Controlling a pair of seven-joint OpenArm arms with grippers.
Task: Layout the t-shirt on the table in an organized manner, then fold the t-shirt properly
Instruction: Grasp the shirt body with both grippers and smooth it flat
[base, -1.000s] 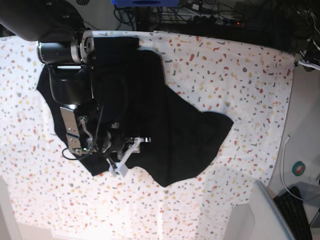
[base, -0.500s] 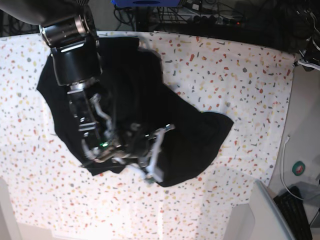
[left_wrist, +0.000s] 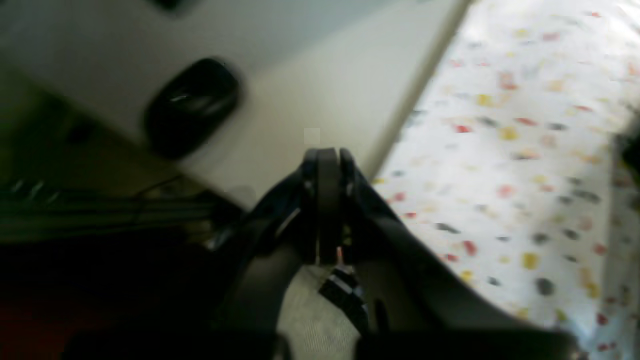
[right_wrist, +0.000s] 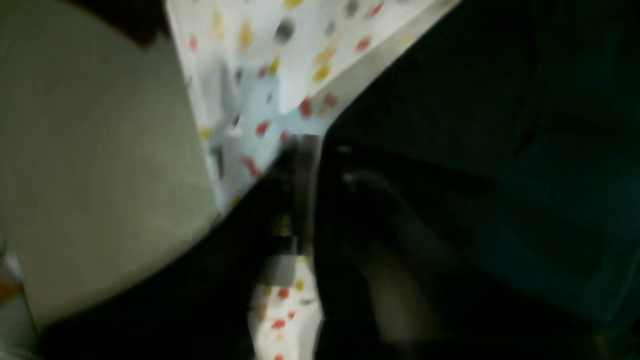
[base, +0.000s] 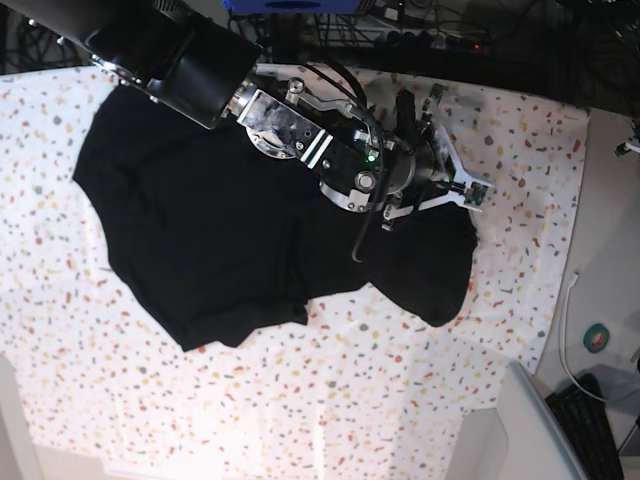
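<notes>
Speckled table (base: 520, 130) under crumpled t-shirt (base: 210, 230); my right gripper (base: 440, 185) pinching its right edge, spreading next

I see the t-shirt (base: 240, 240) lying on the table (base: 520, 150), more to its left. My right arm (base: 300, 125) reaches over it.

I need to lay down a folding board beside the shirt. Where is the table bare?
The table is bare in a wide strip between the t-shirt and its far edge, and along its left side. It is crowded at the far right, where the right gripper and arm hang over the shirt.
</notes>
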